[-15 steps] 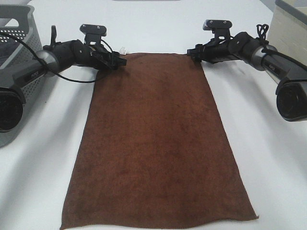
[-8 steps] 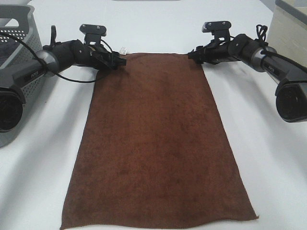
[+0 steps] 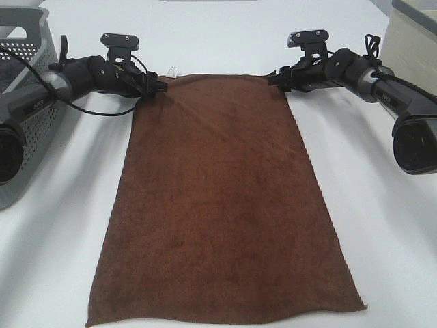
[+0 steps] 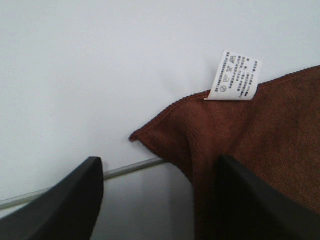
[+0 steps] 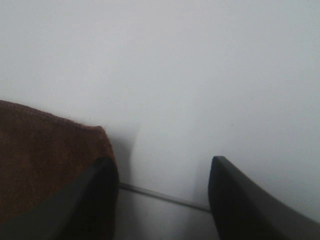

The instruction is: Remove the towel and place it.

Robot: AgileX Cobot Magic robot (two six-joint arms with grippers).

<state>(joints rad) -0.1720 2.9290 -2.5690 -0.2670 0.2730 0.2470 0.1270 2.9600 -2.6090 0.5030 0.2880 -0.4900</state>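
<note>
A dark reddish-brown towel (image 3: pixel 222 205) lies spread flat on a white table (image 3: pixel 382 225), its long sides running from the near edge of the overhead view to the far end, where both arms meet it. The left gripper (image 3: pixel 158 86) sits at the towel's far left corner, just beside the small white tag (image 3: pixel 173 70) that sticks out from the hem. Seen from the left wrist, its fingers (image 4: pixel 65 205) stand spread, one over bare table and the other over the cloth, with the corner pulled out to a point between them and the tag (image 4: pixel 235 75) lying just beyond. The right gripper (image 3: pixel 275 77) rests at the towel's far right corner; its jaws are likewise apart, one at the towel's edge (image 5: pixel 50 155) and the other over the table. Off the towel's left side stands a grey perforated basket (image 3: pixel 27 41); off its right, a pale box (image 3: pixel 410 41).
</note>
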